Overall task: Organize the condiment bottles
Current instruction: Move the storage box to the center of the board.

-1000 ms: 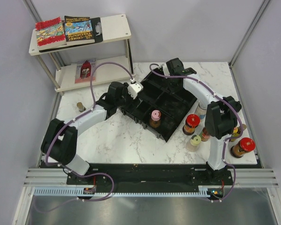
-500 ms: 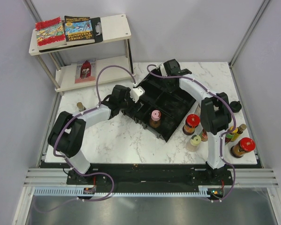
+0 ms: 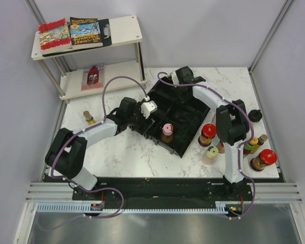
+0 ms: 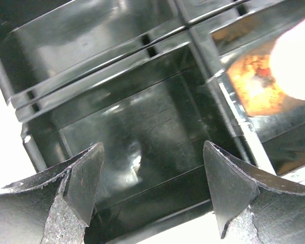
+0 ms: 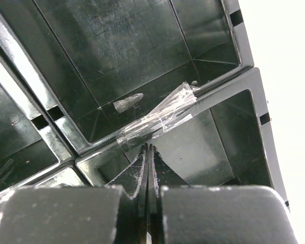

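A pink-capped bottle [image 3: 166, 130] stands in the black compartmented tray [image 3: 189, 113]; it also shows blurred in the left wrist view [image 4: 295, 58]. My left gripper [image 3: 140, 115] is open at the tray's left edge, its fingers [image 4: 86, 180] spread across an end compartment of the tray, not closed on it. My right gripper [image 3: 185, 77] is shut at the tray's far corner, its tips [image 5: 149, 152] against a taped divider [image 5: 157, 119]. Several more bottles stand right of the tray: red caps [image 3: 209, 130] [image 3: 267, 157], a yellow-green cap [image 3: 212, 152], a black cap [image 3: 254, 115].
A small bottle [image 3: 87, 117] stands alone at the table's left. A two-tier shelf [image 3: 123, 29] with colourful books [image 3: 71, 33] stands at the back left. The right arm's upright link [image 3: 233, 127] stands among the right-hand bottles.
The tray with the pink-capped bottle has shifted slightly left and nearer. My left gripper has moved nearer along the tray's left edge. My right gripper has moved left with the tray's far corner.
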`<state>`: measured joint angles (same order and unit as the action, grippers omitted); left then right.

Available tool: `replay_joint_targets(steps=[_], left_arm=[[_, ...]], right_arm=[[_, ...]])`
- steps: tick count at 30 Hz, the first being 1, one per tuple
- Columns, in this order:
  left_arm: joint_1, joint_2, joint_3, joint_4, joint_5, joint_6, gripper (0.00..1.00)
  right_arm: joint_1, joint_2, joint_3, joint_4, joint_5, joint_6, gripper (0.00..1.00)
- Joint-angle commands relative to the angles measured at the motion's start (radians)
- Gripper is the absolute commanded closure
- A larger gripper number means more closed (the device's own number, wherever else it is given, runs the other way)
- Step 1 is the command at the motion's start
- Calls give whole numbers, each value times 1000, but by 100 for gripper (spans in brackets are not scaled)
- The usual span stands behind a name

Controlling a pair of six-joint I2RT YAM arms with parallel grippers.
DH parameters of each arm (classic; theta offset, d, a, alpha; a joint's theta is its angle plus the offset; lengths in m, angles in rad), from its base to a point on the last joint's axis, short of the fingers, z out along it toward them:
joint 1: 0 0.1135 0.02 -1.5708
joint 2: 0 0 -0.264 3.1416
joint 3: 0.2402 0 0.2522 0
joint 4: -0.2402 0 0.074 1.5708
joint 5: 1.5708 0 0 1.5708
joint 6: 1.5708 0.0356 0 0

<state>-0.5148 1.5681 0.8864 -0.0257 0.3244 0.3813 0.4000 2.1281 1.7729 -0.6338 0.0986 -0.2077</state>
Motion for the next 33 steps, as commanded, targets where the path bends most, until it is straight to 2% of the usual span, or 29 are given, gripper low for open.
replay_joint_targets(steps=[1, 11, 23, 33], left_arm=[[-37, -29, -20, -120, 73, 25, 15], [-126, -59, -17, -206, 79, 41, 15], [-169, -69, -15, -253, 108, 36, 15], [-220, -86, -7, -289, 134, 44, 15]], right_arm=[[25, -23, -10, 33, -31, 11, 100], [77, -8, -6, 45, -36, 4, 100], [141, 39, 36, 48, -42, 1, 100], [174, 20, 4, 54, -39, -2, 100]])
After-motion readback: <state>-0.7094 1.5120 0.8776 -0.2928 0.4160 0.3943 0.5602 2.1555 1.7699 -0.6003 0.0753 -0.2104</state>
